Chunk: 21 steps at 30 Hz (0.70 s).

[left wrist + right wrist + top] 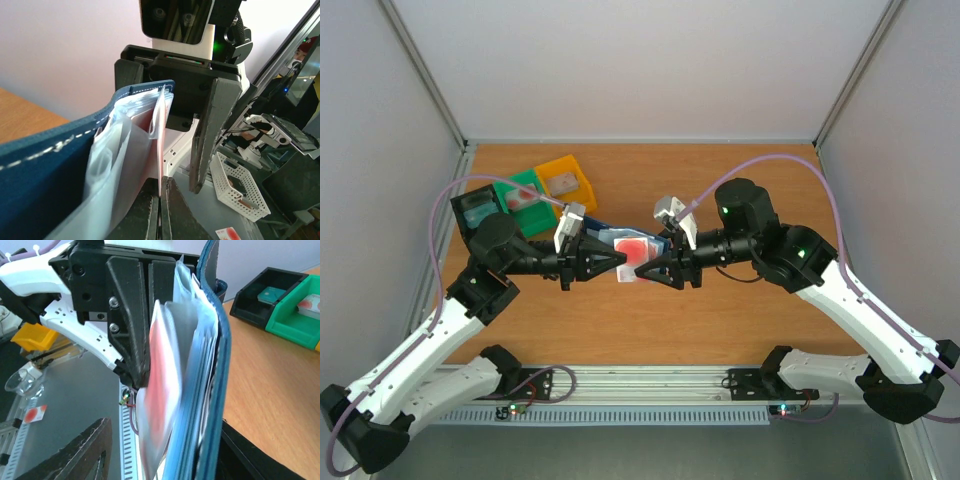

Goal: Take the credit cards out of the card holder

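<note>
The navy card holder (pixel 603 234) hangs in the air at mid-table between both grippers, its clear sleeves (pixel 117 165) fanned out. My left gripper (pixel 620 263) (pixel 160 210) is shut on the thin edge of a pale credit card (pixel 161 150) with a red mark (pixel 162 385), which sticks out of the sleeves. My right gripper (pixel 656 268) (pixel 165 435) stands open. One of its fingers (pixel 75 455) is well off the card, and the other (pixel 250 455) lies along the holder's navy cover (pixel 220 370).
At the back left stand a black bin (pixel 477 208) with a teal card, a green bin (pixel 525 192) with a pale red-marked card, and a yellow bin (pixel 566 178). The black bin (pixel 270 292) and green bin (pixel 300 315) also show in the right wrist view.
</note>
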Each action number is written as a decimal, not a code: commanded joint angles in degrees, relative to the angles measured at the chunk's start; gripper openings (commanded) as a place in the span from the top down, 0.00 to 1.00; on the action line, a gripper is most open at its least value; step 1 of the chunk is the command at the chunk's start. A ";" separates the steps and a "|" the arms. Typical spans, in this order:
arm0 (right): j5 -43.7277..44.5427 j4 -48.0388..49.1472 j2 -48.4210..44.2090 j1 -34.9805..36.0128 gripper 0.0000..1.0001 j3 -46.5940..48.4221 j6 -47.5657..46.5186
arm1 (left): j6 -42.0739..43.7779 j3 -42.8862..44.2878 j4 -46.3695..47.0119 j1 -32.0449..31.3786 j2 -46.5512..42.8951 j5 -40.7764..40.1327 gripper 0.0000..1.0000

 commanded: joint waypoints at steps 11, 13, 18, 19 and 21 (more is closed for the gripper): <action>1.27 0.51 -3.25 -0.59 0.98 -1.37 -1.01 | 3.05 -0.20 2.25 0.89 -0.98 3.57 1.00; 1.17 0.60 -3.31 -0.73 0.99 -1.37 -1.28 | 3.27 -0.36 2.02 0.93 -1.13 4.67 1.00; -0.36 0.05 -3.20 -1.28 0.99 -1.54 -1.67 | 3.19 -0.90 2.31 0.89 -1.98 9.56 0.86; -0.72 0.05 -3.17 -1.30 0.99 -1.48 -1.68 | 3.82 -0.71 1.48 0.93 -2.11 9.76 0.84; -1.32 0.05 -3.06 -1.42 0.99 -1.23 -1.96 | 5.54 -0.49 0.13 0.95 -2.08 9.78 0.83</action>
